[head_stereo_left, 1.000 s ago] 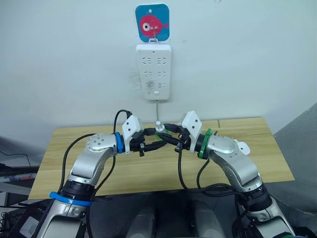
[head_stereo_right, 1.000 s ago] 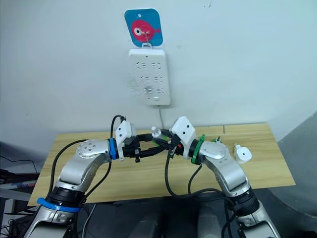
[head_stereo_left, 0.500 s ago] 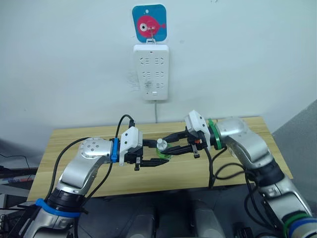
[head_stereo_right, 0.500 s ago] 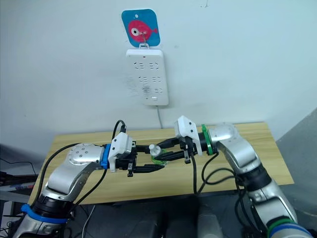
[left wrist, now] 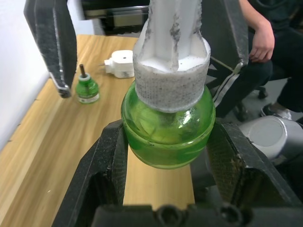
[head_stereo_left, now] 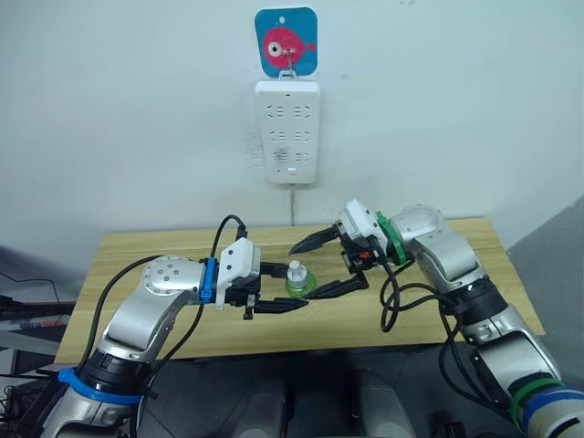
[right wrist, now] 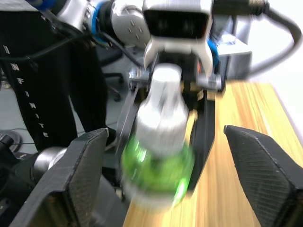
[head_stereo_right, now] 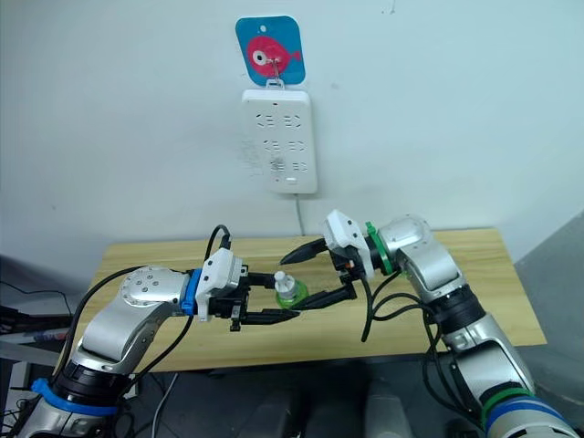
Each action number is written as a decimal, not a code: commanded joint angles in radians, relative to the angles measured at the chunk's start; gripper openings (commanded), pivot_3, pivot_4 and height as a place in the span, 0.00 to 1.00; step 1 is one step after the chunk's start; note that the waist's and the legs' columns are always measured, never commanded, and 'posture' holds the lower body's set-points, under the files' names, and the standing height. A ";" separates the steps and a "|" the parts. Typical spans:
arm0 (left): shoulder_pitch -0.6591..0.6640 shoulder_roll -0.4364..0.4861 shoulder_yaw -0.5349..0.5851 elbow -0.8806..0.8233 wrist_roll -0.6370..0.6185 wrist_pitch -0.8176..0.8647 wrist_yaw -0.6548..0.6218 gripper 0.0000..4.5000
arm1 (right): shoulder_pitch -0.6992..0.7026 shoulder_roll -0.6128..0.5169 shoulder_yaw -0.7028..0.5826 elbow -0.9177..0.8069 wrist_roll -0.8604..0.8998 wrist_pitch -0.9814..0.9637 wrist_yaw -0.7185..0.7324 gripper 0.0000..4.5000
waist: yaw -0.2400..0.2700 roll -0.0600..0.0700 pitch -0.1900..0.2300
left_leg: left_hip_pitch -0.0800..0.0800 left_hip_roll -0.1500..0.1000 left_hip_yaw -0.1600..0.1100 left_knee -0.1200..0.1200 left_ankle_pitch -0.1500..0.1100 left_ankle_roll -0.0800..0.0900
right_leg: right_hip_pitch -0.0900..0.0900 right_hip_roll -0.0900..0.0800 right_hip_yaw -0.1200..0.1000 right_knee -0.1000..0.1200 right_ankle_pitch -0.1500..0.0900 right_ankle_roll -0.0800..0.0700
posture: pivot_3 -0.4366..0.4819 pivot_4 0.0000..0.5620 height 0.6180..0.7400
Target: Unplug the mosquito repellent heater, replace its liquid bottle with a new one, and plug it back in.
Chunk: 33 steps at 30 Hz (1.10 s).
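Two arms are meeting over the middle of the wooden surface (head_stereo_left: pixel 164 251) as I am watching from the head camera. My left gripper (head_stereo_left: pixel 283 288) is holding the green liquid bottle (head_stereo_left: pixel 297 279) with its jaws clenched on the round belly; through the left wrist camera I am seeing the white neck standing up above the black fingers (left wrist: pixel 111 163). My right gripper (head_stereo_left: pixel 326 265) is hanging just beside the bottle at about 2 o'clock from it, jaws spread wide, one finger above and one below, neither one touching the glass as far as I can make out; its own wrist picture is smeared.

Past the held bottle, the left wrist camera is also showing the mosquito repellent heater (left wrist: pixel 121 63) lying unplugged on the surface, with a second green bottle (left wrist: pixel 87 89) standing near it. A seated person's hand (left wrist: pixel 259 43) is resting at the far edge of that picture.

On the wall at 12 o'clock, the white power strip (head_stereo_left: pixel 289 130) is hanging under a blue fish hook plate (head_stereo_left: pixel 286 42), cord dropping behind the surface.
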 commanded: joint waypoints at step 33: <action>-0.070 -0.064 0.031 0.137 0.034 -0.056 0.080 0.48 | 0.137 -0.022 -0.110 -0.346 0.002 0.146 -0.406 0.87 | -0.007 0.000 -0.001 | 0.000 0.000 0.002 0.000 0.000 -0.001 | -0.001 0.002 0.000 0.002 0.000 0.000 | 0.41 0.37 1.00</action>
